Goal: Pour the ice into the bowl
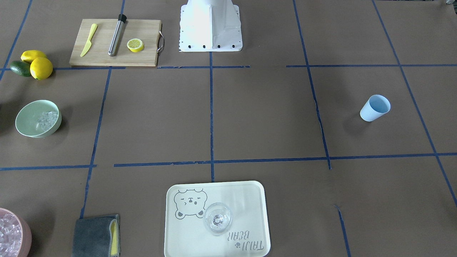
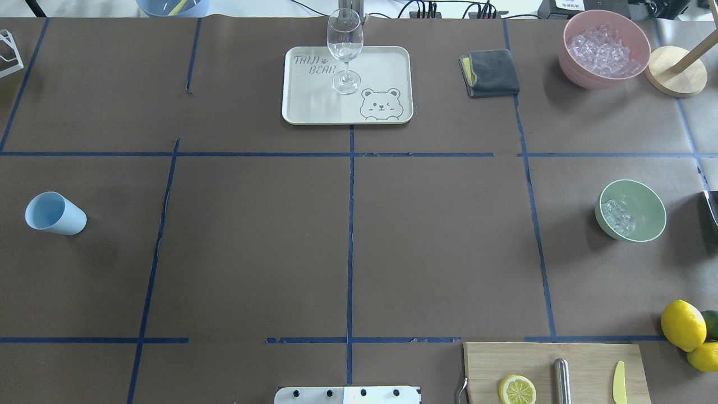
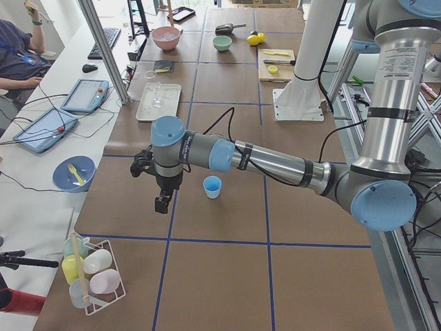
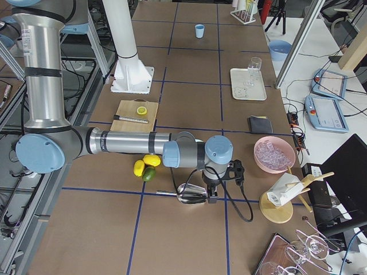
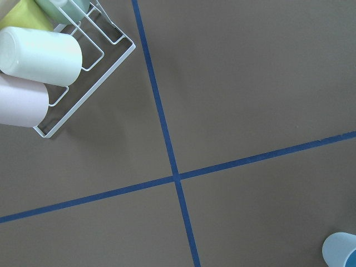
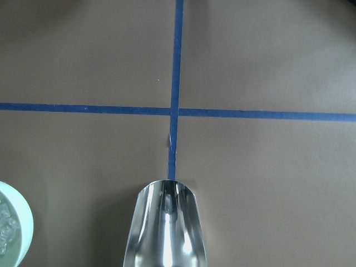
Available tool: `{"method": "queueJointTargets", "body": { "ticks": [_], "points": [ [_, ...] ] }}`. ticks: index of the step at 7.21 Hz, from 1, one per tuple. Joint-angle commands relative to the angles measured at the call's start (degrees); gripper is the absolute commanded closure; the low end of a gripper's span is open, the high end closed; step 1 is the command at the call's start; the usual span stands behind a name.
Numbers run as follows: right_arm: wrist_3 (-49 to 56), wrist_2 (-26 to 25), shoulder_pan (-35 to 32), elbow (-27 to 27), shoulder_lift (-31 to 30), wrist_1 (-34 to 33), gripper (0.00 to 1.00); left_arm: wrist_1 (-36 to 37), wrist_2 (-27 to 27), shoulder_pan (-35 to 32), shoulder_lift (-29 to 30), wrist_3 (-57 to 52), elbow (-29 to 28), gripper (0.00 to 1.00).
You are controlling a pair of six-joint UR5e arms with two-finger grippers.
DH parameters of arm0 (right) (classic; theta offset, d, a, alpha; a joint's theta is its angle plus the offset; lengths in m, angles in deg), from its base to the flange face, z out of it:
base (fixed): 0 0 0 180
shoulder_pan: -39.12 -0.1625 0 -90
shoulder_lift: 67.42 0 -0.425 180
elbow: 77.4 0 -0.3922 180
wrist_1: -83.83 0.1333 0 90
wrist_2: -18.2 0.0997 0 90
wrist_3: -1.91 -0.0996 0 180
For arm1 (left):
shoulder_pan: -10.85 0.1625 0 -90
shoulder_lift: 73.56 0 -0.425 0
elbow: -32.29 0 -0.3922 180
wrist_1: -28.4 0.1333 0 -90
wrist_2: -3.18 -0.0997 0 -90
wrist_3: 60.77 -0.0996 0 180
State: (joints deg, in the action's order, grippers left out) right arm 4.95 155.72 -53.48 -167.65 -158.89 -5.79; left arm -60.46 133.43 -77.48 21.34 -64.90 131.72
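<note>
The pale green bowl (image 2: 644,205) stands at the table's right side with a small heap of clear ice (image 2: 617,217) in it. It also appears in the front view as the bowl (image 1: 26,123) and its ice (image 1: 46,120). The right wrist view shows the bowl's rim (image 6: 25,222) at lower left and a shiny metal scoop (image 6: 167,228) below the camera, with no ice visible in it. My right gripper (image 4: 212,193) hangs low beside that scoop (image 4: 192,193); I cannot tell its state. My left gripper (image 3: 162,203) hovers near the light blue cup (image 3: 212,187); its state is unclear too.
A pink tub (image 2: 578,70) of ice sits at the far right. The cream tray (image 2: 314,109) holds a wine glass (image 2: 344,45). A grey cloth (image 2: 493,70), a cutting board (image 1: 142,53), lemons (image 1: 41,67) and a wire cup rack (image 5: 83,83) are also here.
</note>
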Motion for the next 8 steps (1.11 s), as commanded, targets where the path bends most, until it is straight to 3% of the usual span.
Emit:
{"method": "queueJointTargets", "body": {
  "ticks": [1, 3, 4, 8],
  "points": [
    [-0.14, 3.98, -1.96, 0.87, -1.79, 0.41, 0.00, 0.27, -0.08, -0.09, -0.06, 0.17, -0.11, 0.00],
    [-0.40, 3.37, -1.44, -0.88, -1.26, 1.98, 0.00, 0.97, 0.44, -0.18, -1.02, 0.79, -1.08, 0.00],
    [-2.40, 3.37, -1.44, -0.89, 0.92, 2.08, 0.00, 0.36, 4.79, -0.18, -4.42, 0.70, -1.34, 0.00],
    [-2.86, 3.63, -1.44, -0.45, 1.03, 2.08, 0.00, -0.52, 5.19, -0.18, -8.15, 0.35, -2.67, 0.00]
  ]
}}
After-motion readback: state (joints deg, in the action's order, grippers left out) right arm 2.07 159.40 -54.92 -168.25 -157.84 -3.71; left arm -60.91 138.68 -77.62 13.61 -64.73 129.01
